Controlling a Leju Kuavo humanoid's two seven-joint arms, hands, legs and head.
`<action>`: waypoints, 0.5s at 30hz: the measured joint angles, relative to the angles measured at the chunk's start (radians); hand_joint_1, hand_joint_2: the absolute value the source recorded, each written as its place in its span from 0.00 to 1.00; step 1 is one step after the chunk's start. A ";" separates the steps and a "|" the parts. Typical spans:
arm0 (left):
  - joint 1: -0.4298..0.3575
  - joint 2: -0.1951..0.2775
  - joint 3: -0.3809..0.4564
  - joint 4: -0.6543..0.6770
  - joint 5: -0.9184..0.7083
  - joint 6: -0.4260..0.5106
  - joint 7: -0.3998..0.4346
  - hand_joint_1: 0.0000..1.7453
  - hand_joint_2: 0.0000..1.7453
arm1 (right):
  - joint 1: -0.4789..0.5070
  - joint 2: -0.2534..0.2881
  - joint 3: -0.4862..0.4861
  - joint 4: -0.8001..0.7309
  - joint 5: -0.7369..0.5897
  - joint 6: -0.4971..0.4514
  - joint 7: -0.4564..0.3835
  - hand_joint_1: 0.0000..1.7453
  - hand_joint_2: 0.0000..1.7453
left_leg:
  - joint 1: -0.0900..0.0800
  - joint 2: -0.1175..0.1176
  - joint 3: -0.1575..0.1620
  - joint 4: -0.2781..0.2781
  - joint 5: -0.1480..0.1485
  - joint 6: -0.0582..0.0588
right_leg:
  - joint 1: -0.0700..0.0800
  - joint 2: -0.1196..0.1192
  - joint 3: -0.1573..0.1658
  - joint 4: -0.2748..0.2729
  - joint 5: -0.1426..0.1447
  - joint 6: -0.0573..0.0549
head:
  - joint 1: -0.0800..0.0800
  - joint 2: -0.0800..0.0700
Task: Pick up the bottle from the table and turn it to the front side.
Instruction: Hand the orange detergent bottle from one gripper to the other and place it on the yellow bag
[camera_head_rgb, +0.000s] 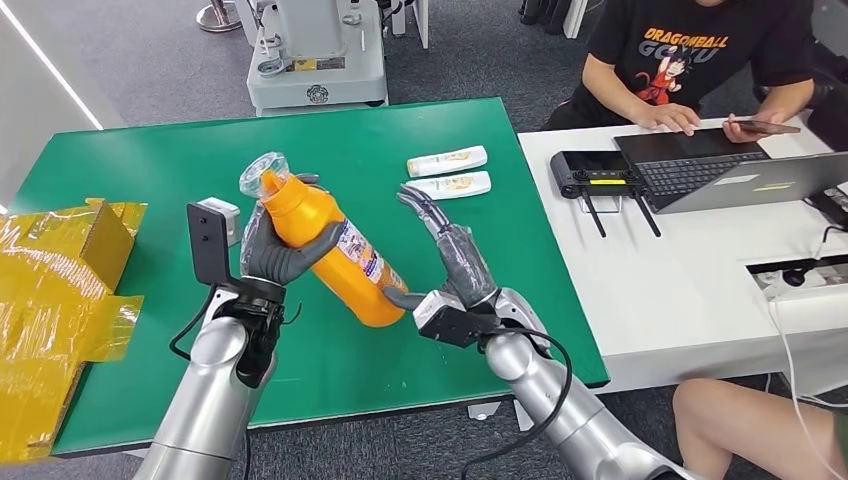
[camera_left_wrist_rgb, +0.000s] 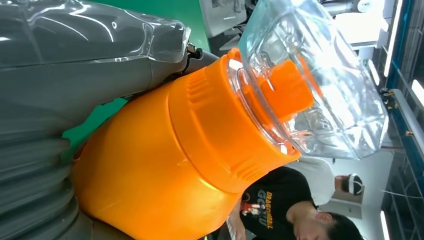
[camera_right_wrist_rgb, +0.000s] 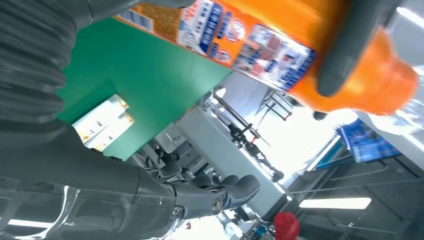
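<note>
Bottle (camera_head_rgb: 325, 245) tilted above the green table (camera_head_rgb: 130, 170), left hand (camera_head_rgb: 275, 255) clamped near its neck, right hand (camera_head_rgb: 450, 265) fingers apart at the base, probably letting go and drawing away.

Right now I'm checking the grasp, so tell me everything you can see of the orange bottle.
The orange bottle looks like glossy plastic, with a ribbed orange collar, an orange nozzle and a clear cap over it. A printed label runs along one side. It is lifted off the green table and tilted, cap up and away from the robot. The left hand grips its upper body. The right hand is at its base, thumb touching, fingers spread.
</note>
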 joint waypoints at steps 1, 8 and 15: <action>0.001 0.000 0.000 0.001 0.000 0.004 -0.001 1.00 1.00 | 0.007 0.000 0.001 -0.016 -0.007 -0.005 0.000 0.00 1.00 | 0.000 0.000 0.000 0.000 0.000 0.000 | 0.000 0.000 0.000 0.000 0.000 0.000 | 0.000 0.000; 0.008 0.012 0.011 -0.002 -0.037 0.073 -0.017 1.00 1.00 | 0.089 0.000 0.012 -0.204 -0.082 -0.068 0.019 0.00 1.00 | 0.000 0.000 0.000 0.000 0.000 0.000 | 0.000 0.000 0.000 0.000 0.000 0.000 | 0.000 0.000; 0.042 0.070 0.061 -0.098 -0.108 0.134 -0.016 1.00 1.00 | 0.232 -0.015 0.045 -0.446 -0.123 -0.131 0.028 0.00 1.00 | 0.001 0.000 0.000 -0.001 -0.001 -0.001 | 0.000 0.000 0.000 0.000 -0.002 -0.002 | 0.000 0.000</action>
